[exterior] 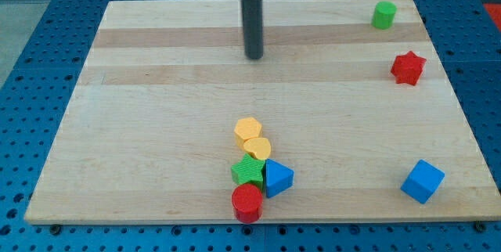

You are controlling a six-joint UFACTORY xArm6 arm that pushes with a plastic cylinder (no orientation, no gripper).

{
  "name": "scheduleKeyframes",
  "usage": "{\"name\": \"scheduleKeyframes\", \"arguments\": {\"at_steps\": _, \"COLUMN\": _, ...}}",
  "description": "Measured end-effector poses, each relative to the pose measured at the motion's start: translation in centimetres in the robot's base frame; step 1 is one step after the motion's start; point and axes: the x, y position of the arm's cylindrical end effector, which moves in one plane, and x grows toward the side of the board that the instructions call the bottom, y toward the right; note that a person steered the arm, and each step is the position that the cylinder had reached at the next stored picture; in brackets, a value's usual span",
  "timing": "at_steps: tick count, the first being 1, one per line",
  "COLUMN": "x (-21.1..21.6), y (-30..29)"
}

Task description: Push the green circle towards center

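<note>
Rod upright, my tip top-centre

Pale matt wooden board, smooth-looking green circle, dark matt rod.

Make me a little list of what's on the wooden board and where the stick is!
board: wooden table top
my tip: near the view's top, touching no block
green circle: top right corner
red star: right edge
blue cube: bottom right
bottom-middle cluster: yellow hexagon, yellow block, green star, blue triangle, red cylinder
</note>
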Motion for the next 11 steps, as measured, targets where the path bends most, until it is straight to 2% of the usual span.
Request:
{"name": "scheduleKeyframes", "arguments": {"at_steps": 2, "x": -9.3, "y": 12.6}}
{"name": "scheduleKeyframes", "arguments": {"at_steps": 3, "x": -10.5, "y": 19.8}}
{"name": "scheduleKeyframes", "arguments": {"at_steps": 4, "x": -10.1, "y": 29.5}}
{"name": "scheduleKeyframes", "arguments": {"at_steps": 5, "x": -9.1, "y": 34.2}}
{"name": "scheduleKeyframes", "arguments": {"at_steps": 7, "x": -9.0, "y": 32.9}}
{"name": "scheduleKeyframes", "arguments": {"at_steps": 8, "x": -9.0, "y": 28.4}}
{"name": "scheduleKeyframes", "arguments": {"at_steps": 11, "x": -7.8, "y": 25.8}}
